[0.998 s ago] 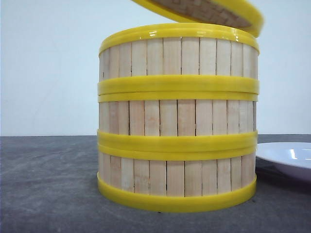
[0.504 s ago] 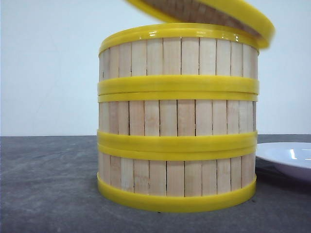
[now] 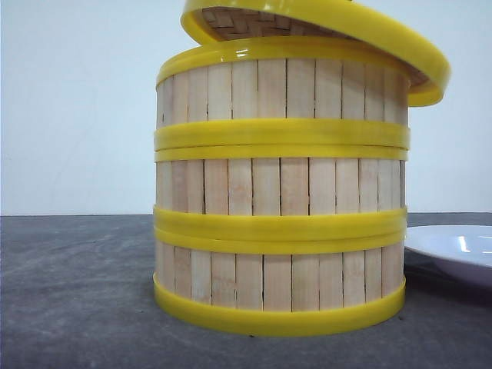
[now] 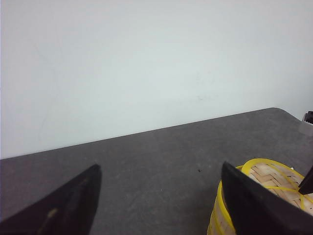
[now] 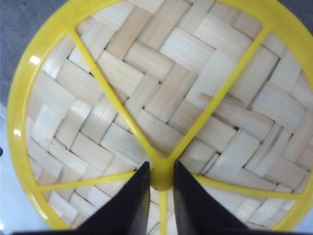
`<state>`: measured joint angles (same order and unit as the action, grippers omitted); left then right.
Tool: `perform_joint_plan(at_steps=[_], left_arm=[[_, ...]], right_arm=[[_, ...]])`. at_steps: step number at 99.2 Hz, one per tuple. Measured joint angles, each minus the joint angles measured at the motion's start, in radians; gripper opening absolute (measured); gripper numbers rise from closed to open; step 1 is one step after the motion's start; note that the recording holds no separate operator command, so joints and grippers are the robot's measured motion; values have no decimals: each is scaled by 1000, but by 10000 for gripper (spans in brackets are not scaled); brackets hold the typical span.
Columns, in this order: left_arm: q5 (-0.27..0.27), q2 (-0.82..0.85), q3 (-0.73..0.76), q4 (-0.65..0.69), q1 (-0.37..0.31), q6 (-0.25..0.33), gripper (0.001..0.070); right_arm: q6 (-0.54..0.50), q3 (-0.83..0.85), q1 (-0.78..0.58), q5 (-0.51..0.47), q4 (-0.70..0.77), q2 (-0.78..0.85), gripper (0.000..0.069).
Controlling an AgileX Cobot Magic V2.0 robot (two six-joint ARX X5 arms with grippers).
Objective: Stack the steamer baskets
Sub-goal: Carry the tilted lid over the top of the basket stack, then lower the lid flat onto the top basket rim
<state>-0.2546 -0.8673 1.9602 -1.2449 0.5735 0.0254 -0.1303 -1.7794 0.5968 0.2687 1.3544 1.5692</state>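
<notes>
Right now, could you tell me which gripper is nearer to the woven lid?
Right. The right gripper is shut on the lid's centre knob, holding it tilted over the stacked baskets. The left gripper is open and empty, with the lid only at the edge of its view.

We see the steamer baskets (image 3: 280,188) of pale matt wooden slats with glossy yellow plastic rims, the lid (image 5: 161,107) of woven wooden strips, a glossy white plate (image 3: 453,250), and a rough matt grey table (image 3: 77,292).
</notes>
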Motion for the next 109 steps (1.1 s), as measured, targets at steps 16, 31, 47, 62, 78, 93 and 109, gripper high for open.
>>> perform_joint_plan(at_steps=[16, 31, 47, 62, 78, 93, 109], left_arm=[[0, 0, 0, 0, 0, 0, 461], [0, 0, 0, -1, 0, 0, 461], [0, 0, 0, -4, 0, 0, 461], [0, 0, 0, -4, 0, 0, 461], [0, 0, 0, -4, 0, 0, 461], [0, 0, 0, -2, 0, 0, 461], [0, 0, 0, -5, 0, 0, 461]], right_arm=[[3, -4, 0, 13, 0, 39, 48], [11, -15, 0, 15, 0, 51, 48], [23, -24, 0, -1, 0, 56, 48], [29, -69, 1, -11, 0, 76, 48], [29, -119, 0, 21, 0, 82, 48], [29, -120, 0, 50, 0, 106, 48], [31, -131, 13, 45, 0, 147, 48]])
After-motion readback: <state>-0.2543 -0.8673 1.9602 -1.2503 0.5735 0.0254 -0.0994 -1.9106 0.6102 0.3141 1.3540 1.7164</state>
